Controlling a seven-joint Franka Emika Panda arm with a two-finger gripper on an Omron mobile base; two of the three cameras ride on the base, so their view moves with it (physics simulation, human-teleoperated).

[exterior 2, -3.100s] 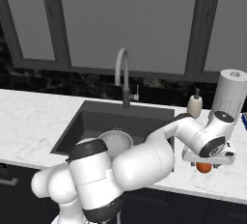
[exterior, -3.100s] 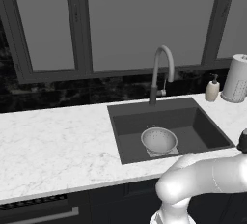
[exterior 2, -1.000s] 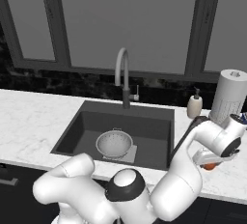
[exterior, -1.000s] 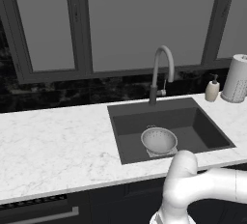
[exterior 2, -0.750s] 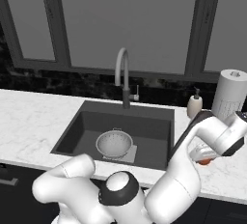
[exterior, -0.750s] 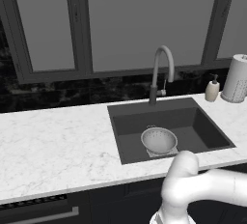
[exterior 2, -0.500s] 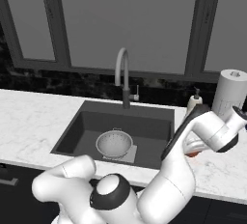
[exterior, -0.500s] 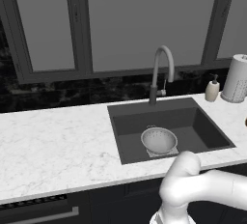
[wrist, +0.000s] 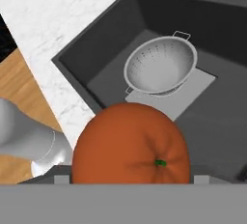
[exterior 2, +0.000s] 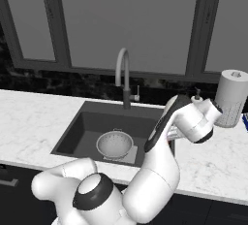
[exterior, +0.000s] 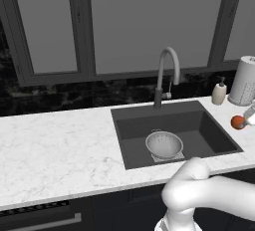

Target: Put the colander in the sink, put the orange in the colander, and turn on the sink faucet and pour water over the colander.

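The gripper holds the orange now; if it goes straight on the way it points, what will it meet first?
Probably the sink. In the hand view, past the orange between the jaws, the line runs down toward the basin floor near the colander. Depth is unclear, so it might meet the colander's rim instead.

A white marble counter (exterior: 55, 150) is running along the wall, well out to the hand's left. A beige soap bottle (exterior: 219, 91) is standing just behind the hand, a paper towel roll (exterior: 245, 81) is standing beside it, and dark windows (exterior: 144, 21) are rising beyond. Wooden flooring (wrist: 21, 107) is showing below the hand.
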